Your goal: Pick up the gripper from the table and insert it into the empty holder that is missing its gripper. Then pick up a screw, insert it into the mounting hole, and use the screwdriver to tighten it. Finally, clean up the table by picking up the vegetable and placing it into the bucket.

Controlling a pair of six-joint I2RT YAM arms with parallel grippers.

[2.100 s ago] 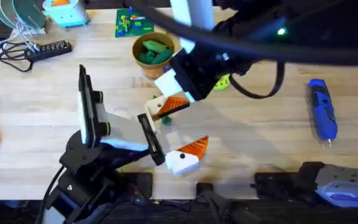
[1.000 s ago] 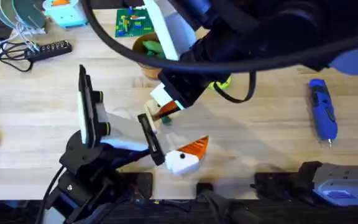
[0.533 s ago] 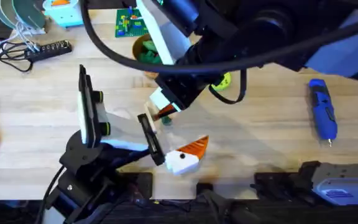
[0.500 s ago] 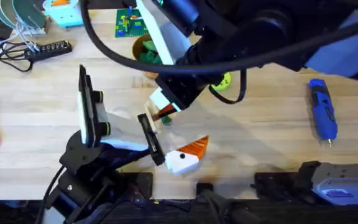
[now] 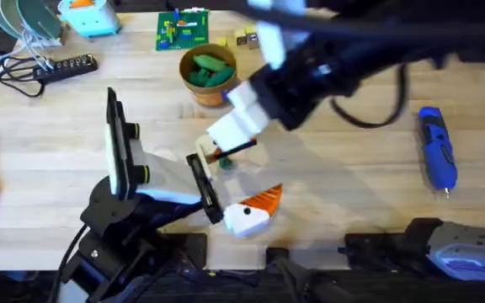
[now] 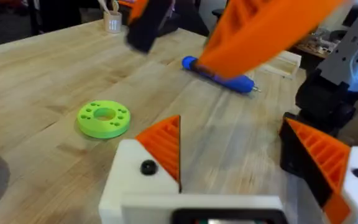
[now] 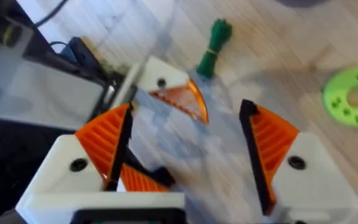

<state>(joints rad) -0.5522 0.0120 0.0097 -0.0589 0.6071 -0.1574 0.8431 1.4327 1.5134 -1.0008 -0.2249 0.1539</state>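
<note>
Hovering above the vegetable (image 7: 213,47): right gripper (image 7: 188,152), fingers spread wide, holding nothing. Left gripper (image 6: 238,158) is sitting wide, also holding nothing.

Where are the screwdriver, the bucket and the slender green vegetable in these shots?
screwdriver (image 5: 436,148): overhead view, middle of its blue body.
bucket (image 5: 210,92): overhead view, orange-brown front wall below the rim.
vegetable (image 7: 213,47): right wrist view, on the tied stalks at mid-length.
</note>
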